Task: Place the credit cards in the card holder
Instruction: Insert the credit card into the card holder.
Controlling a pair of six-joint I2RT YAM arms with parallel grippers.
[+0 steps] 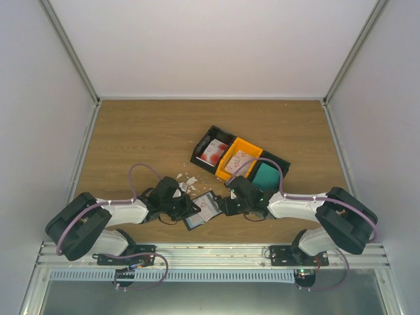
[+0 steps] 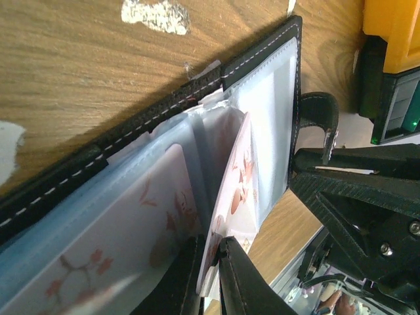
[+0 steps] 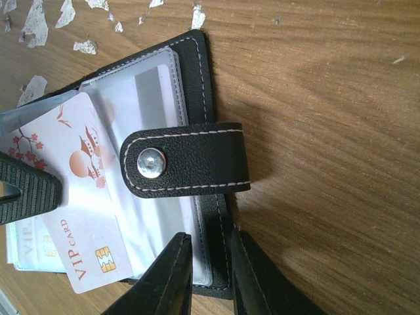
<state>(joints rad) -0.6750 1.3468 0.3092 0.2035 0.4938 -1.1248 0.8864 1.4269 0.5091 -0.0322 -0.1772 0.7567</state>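
Note:
The black card holder [image 1: 202, 211] lies open near the front edge of the table, between my two grippers. Its pale sleeves show in the left wrist view [image 2: 131, 197], and its snap strap in the right wrist view [image 3: 187, 161]. My left gripper [image 2: 213, 266] is shut on a red-and-white credit card [image 2: 235, 190] that stands edge-on, partly inside a sleeve. The same card, marked VIP, shows in the right wrist view [image 3: 72, 197]. My right gripper [image 3: 213, 275] is closed narrowly on the holder's stitched right cover edge [image 3: 220, 223].
Behind the holder stands a row of bins. A black one [image 1: 211, 152] holds red-and-white cards, an orange one [image 1: 237, 159] holds pale cards and a black one [image 1: 266, 174] holds teal cards. White scraps [image 1: 187, 182] lie on the wood by the left gripper.

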